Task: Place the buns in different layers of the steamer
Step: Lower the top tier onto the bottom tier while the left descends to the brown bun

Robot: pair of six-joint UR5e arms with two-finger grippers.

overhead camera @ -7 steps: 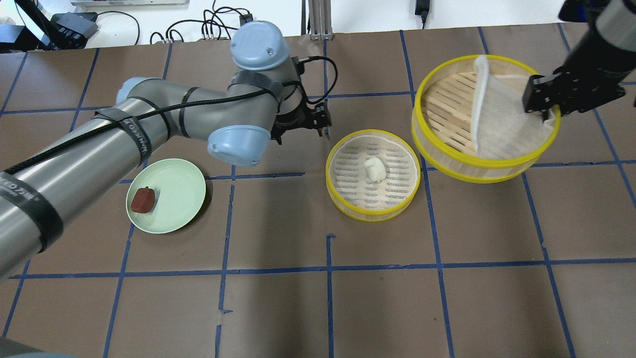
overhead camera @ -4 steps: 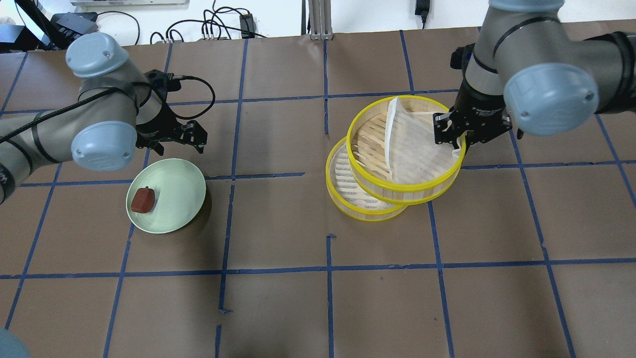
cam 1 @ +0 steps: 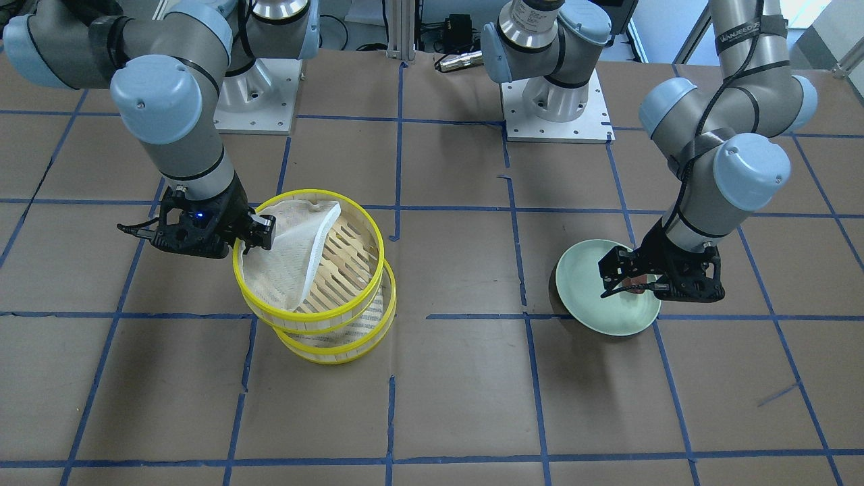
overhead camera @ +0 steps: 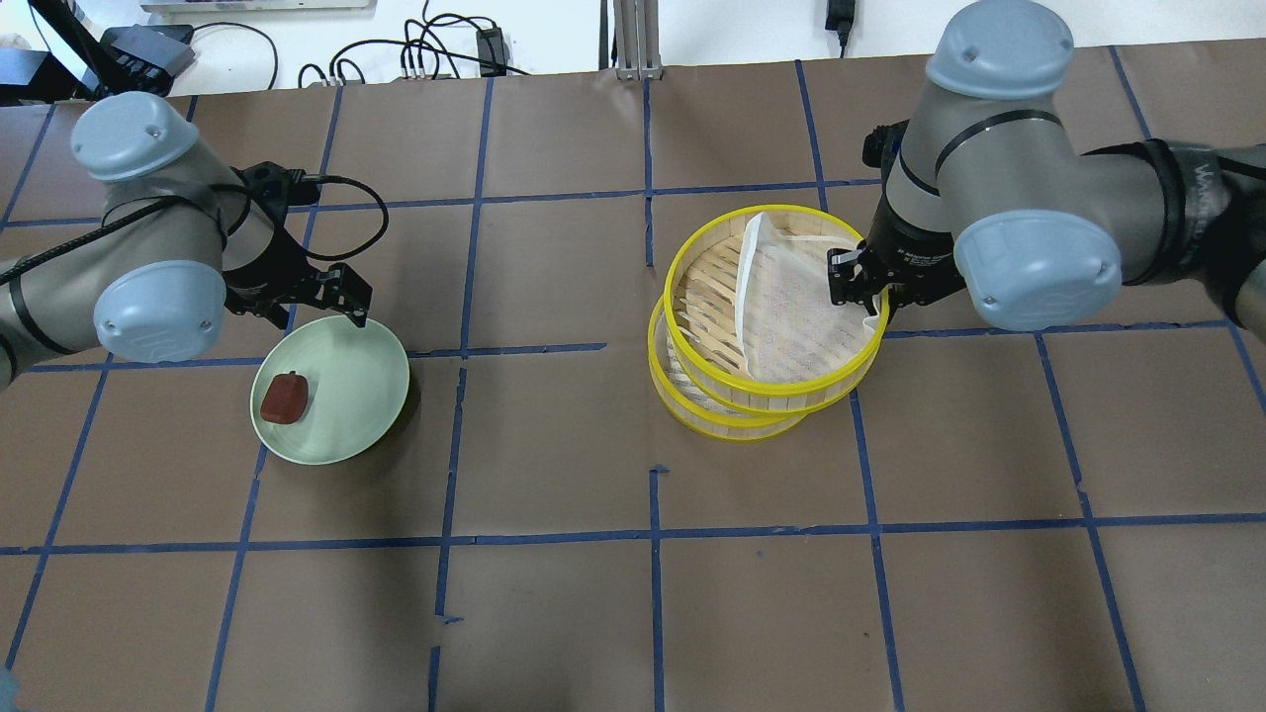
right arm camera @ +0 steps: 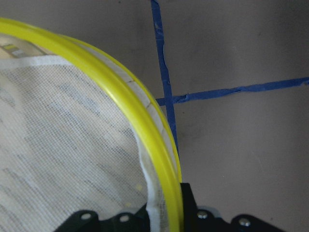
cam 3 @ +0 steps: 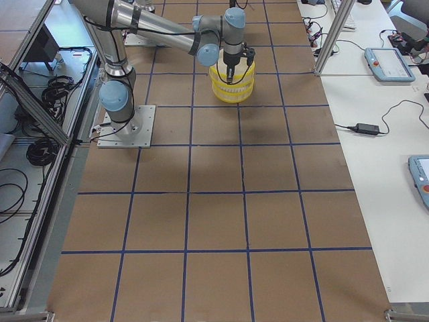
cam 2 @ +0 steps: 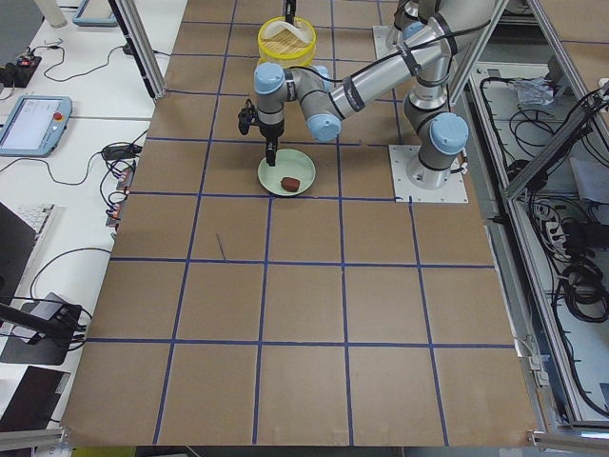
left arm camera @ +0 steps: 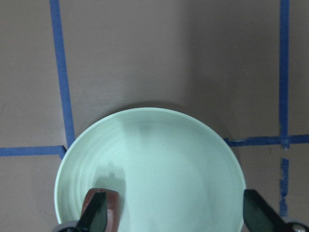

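Observation:
My right gripper (overhead camera: 859,287) is shut on the far-right rim of the upper steamer tray (overhead camera: 707,292) and holds it over the lower tray (overhead camera: 712,420), slightly offset. The rim grip shows in the right wrist view (right arm camera: 166,212). The upper tray's white cloth liner (overhead camera: 801,307) is folded back, baring the slats. The white bun is hidden under the upper tray. The dark reddish-brown bun (overhead camera: 284,398) lies on the pale green plate (overhead camera: 356,396). My left gripper (overhead camera: 312,311) is open above the plate's far edge. In the left wrist view, the bun (left arm camera: 113,208) is beside one finger.
The brown paper table has a grid of blue tape lines. Both robot bases (cam 1: 553,101) stand on white mounts at the robot's side of the table. Cables and equipment lie beyond the table's far edge (overhead camera: 435,49).
My right gripper has carried the upper tray left until it covers the lower tray and the white bun. My left arm has swung from the middle tray to the plate.

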